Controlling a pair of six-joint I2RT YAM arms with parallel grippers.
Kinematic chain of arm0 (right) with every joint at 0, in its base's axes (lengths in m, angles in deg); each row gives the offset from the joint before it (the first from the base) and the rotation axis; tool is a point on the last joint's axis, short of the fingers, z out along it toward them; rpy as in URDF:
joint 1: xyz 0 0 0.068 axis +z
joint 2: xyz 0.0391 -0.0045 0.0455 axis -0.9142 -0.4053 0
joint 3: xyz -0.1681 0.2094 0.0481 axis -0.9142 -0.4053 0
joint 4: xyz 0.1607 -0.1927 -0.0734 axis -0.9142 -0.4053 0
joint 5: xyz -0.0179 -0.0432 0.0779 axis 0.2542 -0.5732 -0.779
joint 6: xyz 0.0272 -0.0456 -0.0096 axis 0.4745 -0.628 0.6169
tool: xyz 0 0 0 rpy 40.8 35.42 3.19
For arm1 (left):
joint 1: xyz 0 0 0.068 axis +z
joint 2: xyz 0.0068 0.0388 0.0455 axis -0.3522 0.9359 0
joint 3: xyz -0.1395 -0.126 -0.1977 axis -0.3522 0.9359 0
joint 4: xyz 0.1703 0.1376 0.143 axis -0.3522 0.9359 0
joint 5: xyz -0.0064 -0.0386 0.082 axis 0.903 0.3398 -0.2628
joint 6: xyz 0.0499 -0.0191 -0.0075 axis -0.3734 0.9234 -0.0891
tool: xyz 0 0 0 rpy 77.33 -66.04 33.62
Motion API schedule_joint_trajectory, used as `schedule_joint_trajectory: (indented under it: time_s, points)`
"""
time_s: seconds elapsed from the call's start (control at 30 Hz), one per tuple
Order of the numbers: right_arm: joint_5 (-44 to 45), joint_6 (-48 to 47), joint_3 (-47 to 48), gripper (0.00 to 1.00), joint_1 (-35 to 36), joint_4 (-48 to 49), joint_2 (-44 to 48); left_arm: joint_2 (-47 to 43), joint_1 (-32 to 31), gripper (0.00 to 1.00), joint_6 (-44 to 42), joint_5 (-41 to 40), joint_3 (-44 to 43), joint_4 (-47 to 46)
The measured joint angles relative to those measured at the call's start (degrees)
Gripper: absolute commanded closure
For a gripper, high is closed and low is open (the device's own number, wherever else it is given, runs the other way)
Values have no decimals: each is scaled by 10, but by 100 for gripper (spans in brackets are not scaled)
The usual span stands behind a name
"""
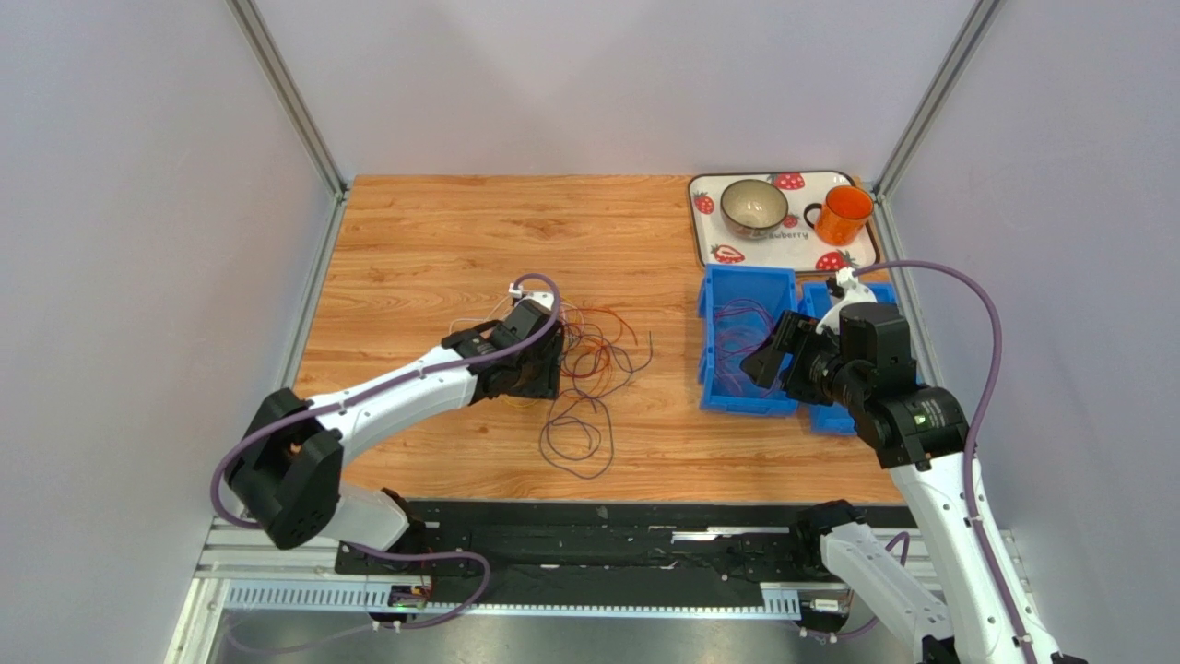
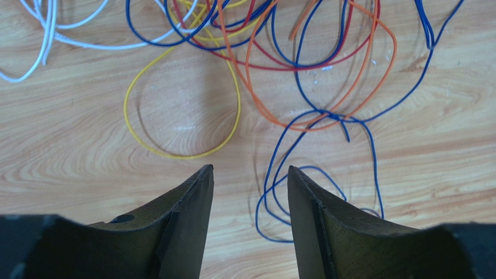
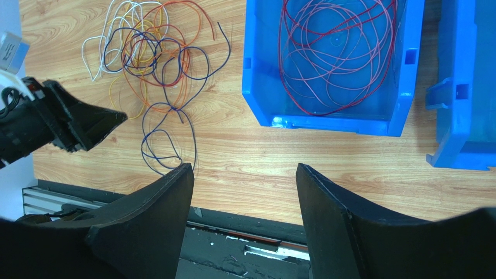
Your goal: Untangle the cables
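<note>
Several colours of the cables lie heaped in one loose tangle near the middle of the table, and that heap is your main hazard. The blue wire crosses the orange wire at a tight little knot just ahead of your left gripper. A pull on blue will likely drag orange, the yellow loop and the white wire along in one clump instead of freeing a strand. The left gripper's fingers stand apart with nothing between them, low over a blue loop; close carelessly and you may pinch two runs of that loop at once, or scrape the wood. Your right gripper is likewise spread and empty, hovering high over the blue bin, which holds red wires. A hasty reach leftward could clip the bin's wall or meet the other arm. A second blue bin sits beside the first toward the right edge, and a tray with a bowl and an orange mug occupies the far right corner. The table is pale wood grain, flat and matt, closed in by plain grey walls on metal posts.
</note>
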Motion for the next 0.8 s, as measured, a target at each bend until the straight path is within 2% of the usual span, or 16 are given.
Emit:
schedule_joint_trajectory:
  time_s: [0.17,0.57,0.73,0.8]
  points:
    - [-4,0,-3,32,0,4,-5,61,7,44,-1,1,-36,-20]
    - [-6,0,-12,32,0,10,-12,140,22,55,0,-8,-81,-22]
    - [-10,-1,-14,32,0,15,-15,160,23,70,1,-10,-93,-21]
    - [-11,-1,-17,32,0,17,-15,161,23,85,1,-9,-93,-23]
